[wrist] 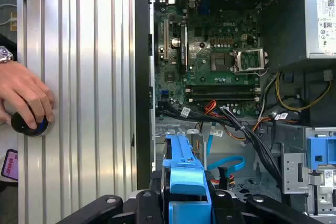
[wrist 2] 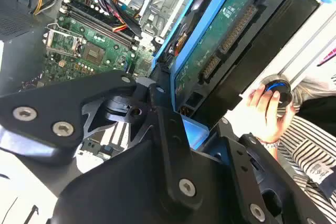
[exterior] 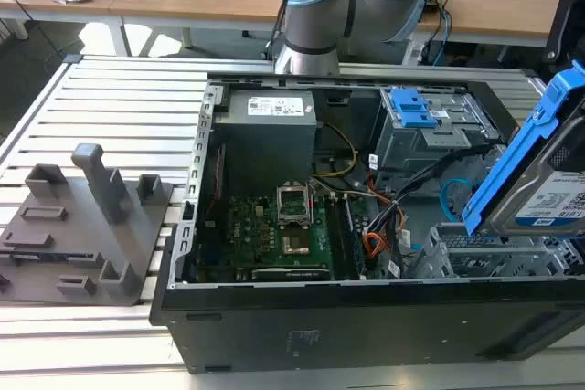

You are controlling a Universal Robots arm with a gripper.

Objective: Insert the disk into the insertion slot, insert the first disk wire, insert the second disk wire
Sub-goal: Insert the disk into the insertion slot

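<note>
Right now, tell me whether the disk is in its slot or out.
Out. The disk hangs tilted above the slot, clamped in the gripper.

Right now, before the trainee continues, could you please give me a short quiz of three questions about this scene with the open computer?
1. True or false: the disk lies flat inside the insertion slot.
2. What does the tool hold? A: the disk. B: an orange cable. C: nothing.
3. In the first wrist view, on what does the person's hand rest?
Key: 1 false, the disk is tilted and not yet inside the insertion slot. 2 A. 3 a round black and blue knob.
</note>
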